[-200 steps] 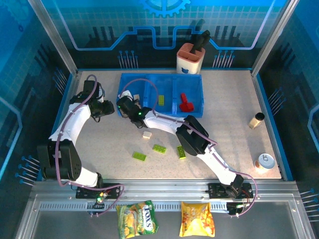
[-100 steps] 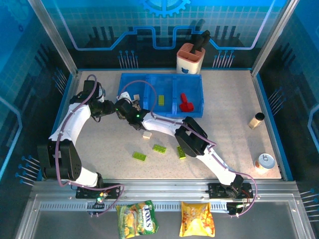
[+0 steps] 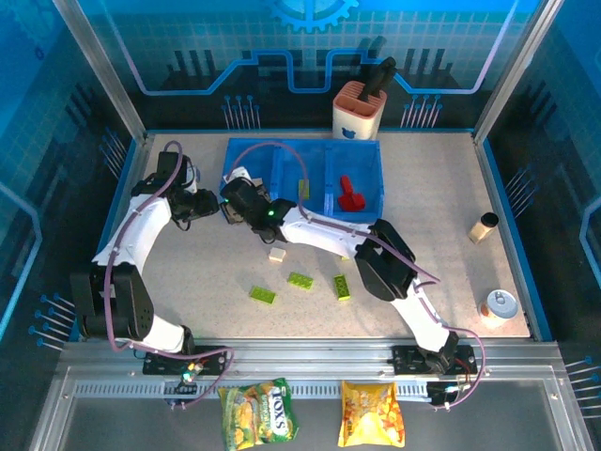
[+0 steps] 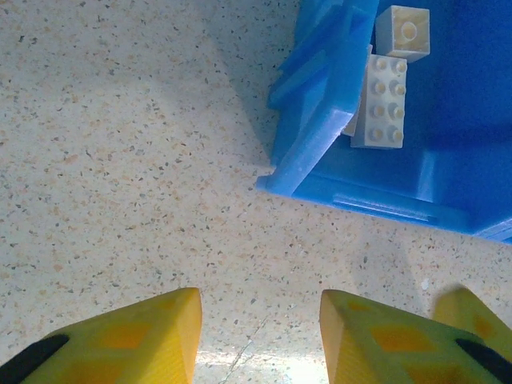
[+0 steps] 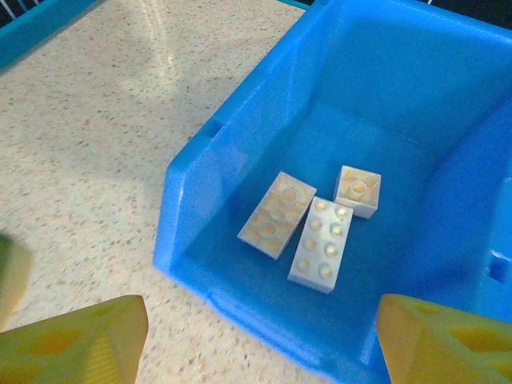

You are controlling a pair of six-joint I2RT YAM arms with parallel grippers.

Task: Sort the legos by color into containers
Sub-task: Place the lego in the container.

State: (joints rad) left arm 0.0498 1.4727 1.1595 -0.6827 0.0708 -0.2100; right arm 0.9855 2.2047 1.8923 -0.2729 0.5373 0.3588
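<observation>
The containers (image 3: 302, 144) are three joined blue bins at the back of the table. My right gripper (image 5: 260, 340) hangs open over the near corner of the left bin (image 5: 192, 176), with nothing between its fingers. Three cream legos (image 5: 277, 214) (image 5: 322, 243) (image 5: 358, 190) lie in that bin. My left gripper (image 4: 260, 328) is just left of the bin's corner (image 4: 320, 136), low over bare table, its jaws apart and nothing in them. In the top view a green lego (image 3: 304, 187) lies in the middle bin and a red one (image 3: 351, 194) in the right bin. A cream lego (image 3: 277, 254) and three green legos (image 3: 300, 279) (image 3: 263, 295) (image 3: 342, 287) lie loose on the table.
An orange-and-white holder (image 3: 359, 110) stands behind the bins. A small jar (image 3: 484, 227) and a can (image 3: 499, 304) sit at the right side. Two snack bags (image 3: 259, 412) (image 3: 372, 413) lie below the front rail. Both grippers (image 3: 214, 209) (image 3: 235, 195) are close together by the left bin.
My right gripper's jaws have spread wider, and that arm's elbow has swung to the right. The left arm has stayed where it was.
</observation>
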